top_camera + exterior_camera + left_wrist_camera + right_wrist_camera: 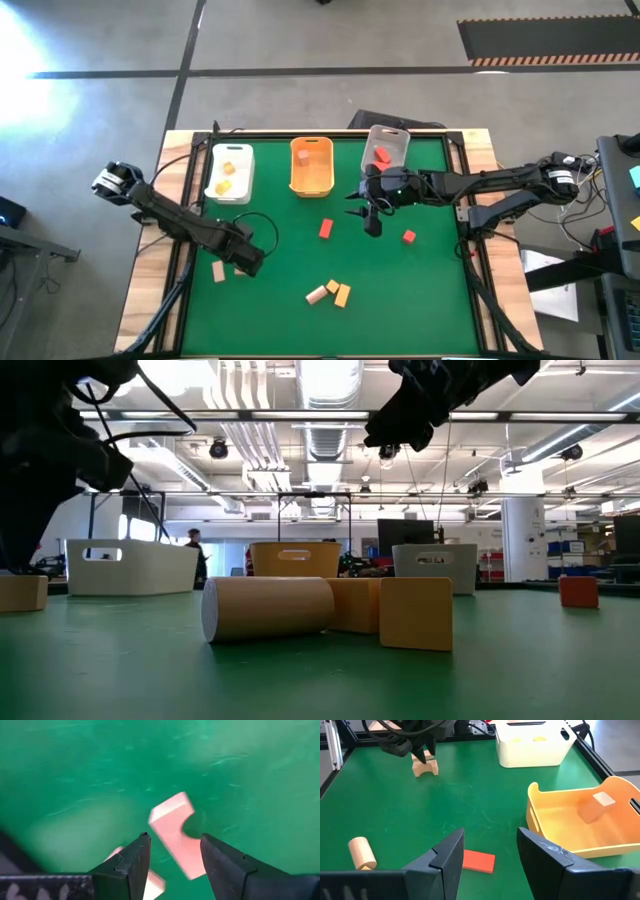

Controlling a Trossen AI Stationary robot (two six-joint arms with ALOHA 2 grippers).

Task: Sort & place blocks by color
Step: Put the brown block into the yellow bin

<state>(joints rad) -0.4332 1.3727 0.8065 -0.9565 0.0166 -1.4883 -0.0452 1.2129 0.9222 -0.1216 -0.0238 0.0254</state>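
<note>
**Both grippers open over the mat, tan block under the left one**

Fingers (132,865) of the left gripper (243,262) stood spread apart, grasping nothing, right above a pale tan arch-shaped block (175,832) that lay on the green table (420,300) near its left edge; in the high view this block (218,271) showed just beside the gripper. The right gripper (372,222) hung over the middle of the mat in front of the grey bin (386,150), its fingers (447,855) likewise released and empty, with a flat red block (478,861) lying on the mat just beyond them.

A second red block (409,237) sat to the right of that gripper. Near the front edge a tan cylinder (316,294) and two yellow-orange blocks (338,291) lay close together. The white bin (231,172) held yellow pieces, the orange bin (311,166) a tan block (596,806), and the grey bin two red ones (382,156).
</note>
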